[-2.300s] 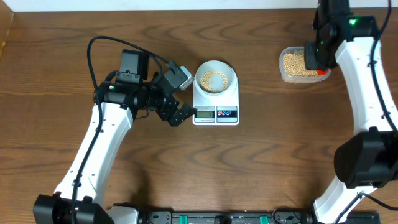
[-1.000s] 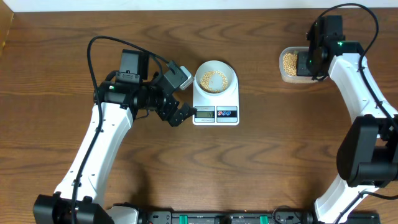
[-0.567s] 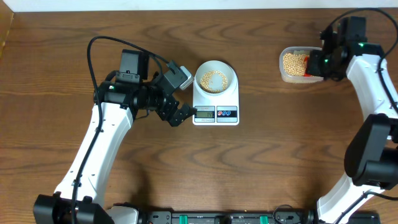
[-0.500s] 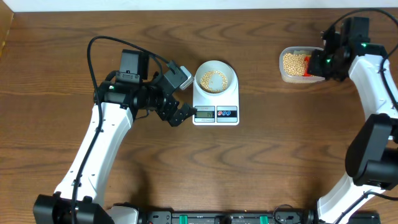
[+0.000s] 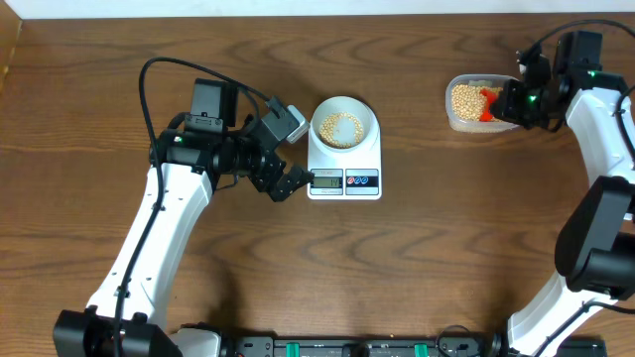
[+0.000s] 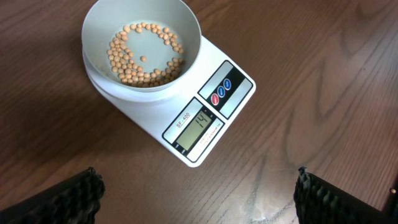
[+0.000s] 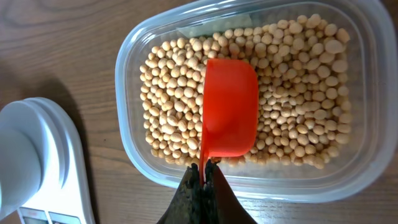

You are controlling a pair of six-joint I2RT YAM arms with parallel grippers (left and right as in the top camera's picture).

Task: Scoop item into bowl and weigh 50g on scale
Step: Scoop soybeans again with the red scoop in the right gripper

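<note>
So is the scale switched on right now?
On. The scale has its display showing the digits 14, with the bowl of beans sitting on it.

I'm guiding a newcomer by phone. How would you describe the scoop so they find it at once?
Look to the wooden table's far right side, where a clear plastic container holds tan beans. Over those beans sits the scoop, its thin handle pinched by the shut right gripper. It is the only bright orange-red thing in the scene.
</note>
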